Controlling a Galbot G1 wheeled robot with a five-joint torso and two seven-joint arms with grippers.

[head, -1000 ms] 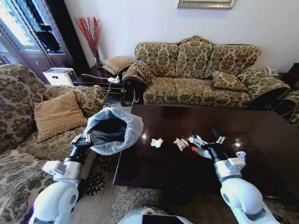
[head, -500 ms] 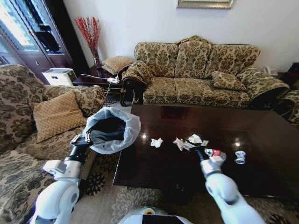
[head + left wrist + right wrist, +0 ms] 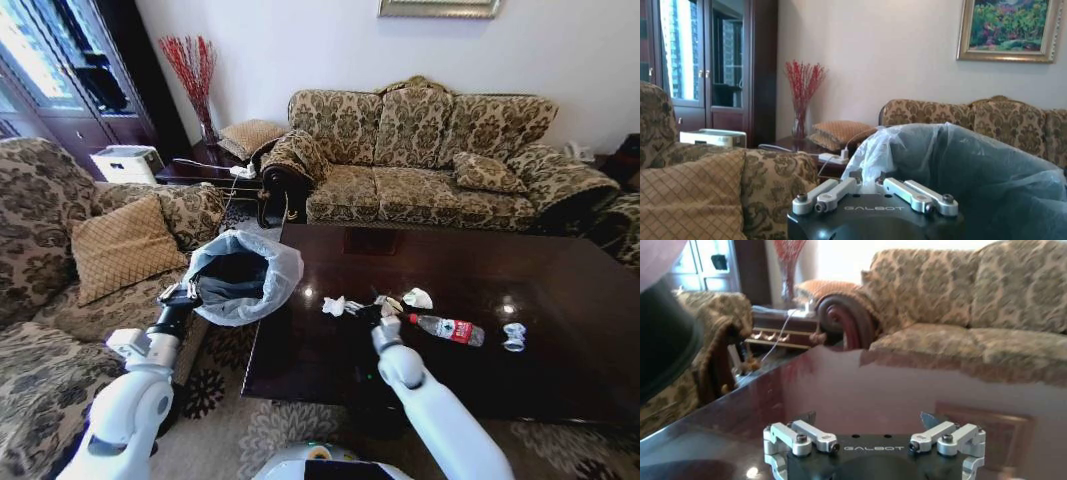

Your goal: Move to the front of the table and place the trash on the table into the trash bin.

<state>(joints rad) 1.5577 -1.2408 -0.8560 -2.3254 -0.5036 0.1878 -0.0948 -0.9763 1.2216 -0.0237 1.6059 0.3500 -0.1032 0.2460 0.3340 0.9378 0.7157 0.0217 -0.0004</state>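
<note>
The trash bin [image 3: 240,275], dark with a pale bag puffed over its rim, hangs tilted at the left end of the dark glossy table [image 3: 560,280]. My left gripper [image 3: 180,295] is shut on its near rim; in the left wrist view the left gripper [image 3: 870,187] pinches the bag of the bin [image 3: 973,165]. My right gripper [image 3: 362,308] hovers open over the table between a white tissue [image 3: 333,306] and a brownish wrapper [image 3: 386,303]. Further right lie another tissue [image 3: 418,297], the red-labelled bottle [image 3: 447,327] and a crushed clear piece [image 3: 515,335]. In the right wrist view the right gripper [image 3: 868,416] holds nothing above the bare table [image 3: 860,385].
A patterned sofa [image 3: 430,150] runs behind the table. An armchair with a gold cushion [image 3: 120,245] stands close on the left, beside the bin. A side table [image 3: 205,170] with a cable, a white appliance [image 3: 127,162] and a vase of red twigs [image 3: 195,70] fill the back left corner.
My right arm has swept left across the table, from the bottle to the tissue and wrapper. The bottle now lies in plain sight. The left gripper has stayed on the bin.
</note>
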